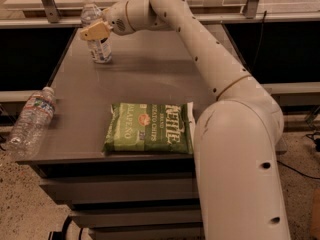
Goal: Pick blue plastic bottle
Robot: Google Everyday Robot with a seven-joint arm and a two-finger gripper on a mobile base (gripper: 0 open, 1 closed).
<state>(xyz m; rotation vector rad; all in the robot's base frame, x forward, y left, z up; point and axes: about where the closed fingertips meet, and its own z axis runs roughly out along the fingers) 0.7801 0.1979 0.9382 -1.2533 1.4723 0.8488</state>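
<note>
The blue plastic bottle stands upright at the back left of the grey table. It is clear, with a white cap and a mostly white label. My gripper is at the bottle's middle height and covers part of it from the front. The arm reaches across from the right foreground. The bottle's base rests on the table.
A second clear bottle with a bluish-and-red label lies on its side at the table's left front edge. A green chips bag lies flat near the front middle. A counter with metal legs runs behind the table.
</note>
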